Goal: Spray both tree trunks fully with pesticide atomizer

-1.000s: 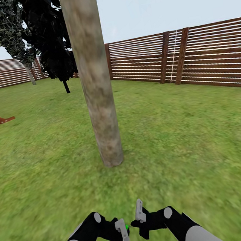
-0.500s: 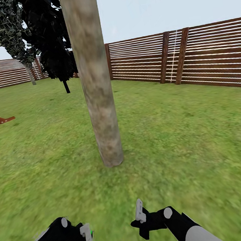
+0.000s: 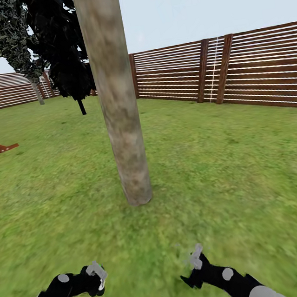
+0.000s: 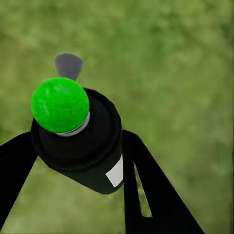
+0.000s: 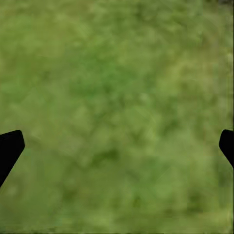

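A: Pesticide atomizer: in the left wrist view, a dark cylinder with a bright green knob on top and a small white patch on its side. It sits between the two black fingers of the left hand, which are pinched on it from either side. Blurred green lawn lies behind it.

B: And the head view?

A: Head view: the tree trunk, a thick column mottled grey-brown and beige, rises from the grass just ahead of the robot, at centre. The left hand is at the lower left, low over the lawn; the atomizer cannot be made out there. The right hand is at the lower right, well apart from the left one, with a small grey piece sticking up from it.

B: Background?

A: A brown slatted fence runs along the far edge of the garden. Dark blocky foliage hangs at the upper left, with a second, thinner trunk far off beside the fence.

B: Right wrist view?

A: Right wrist view: two black fingertips stand at opposite edges of the picture, spread wide with nothing between them, over blurred grass.
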